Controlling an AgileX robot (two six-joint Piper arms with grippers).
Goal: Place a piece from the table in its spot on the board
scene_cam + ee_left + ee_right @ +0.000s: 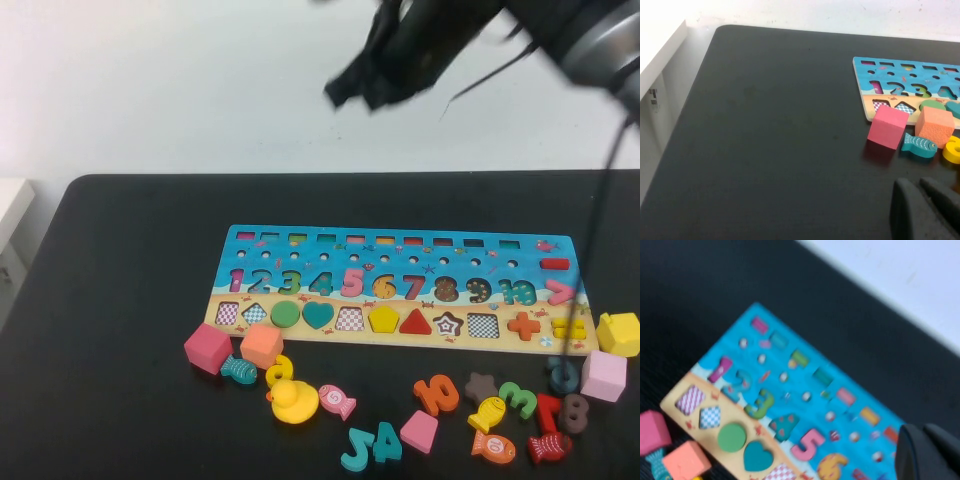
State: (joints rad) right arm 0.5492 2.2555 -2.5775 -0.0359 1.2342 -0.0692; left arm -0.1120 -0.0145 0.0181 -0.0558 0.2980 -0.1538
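The blue number-and-shape board (330, 252) lies mid-table; it also shows in the right wrist view (740, 327) and the left wrist view (865, 67). Loose pieces lie in front of it: a pink cube (207, 347), orange cube (261, 345), teal fish (239, 370), yellow duck (293, 402), orange 10 (437, 393), brown star (481, 386). My right gripper (372, 82) hangs high above the board's far side, blurred; in its wrist view (921, 429) it is shut and empty. My left gripper (916, 184) is shut, empty, held well above table height in front of the near edge.
A yellow cube (619, 333) and a pink cube (604, 376) sit at the board's right end. A pink trapezoid (419, 432), teal digits (372, 445) and fish pieces (493, 447) lie near the front edge. A white ledge (660, 50) borders the table's left side.
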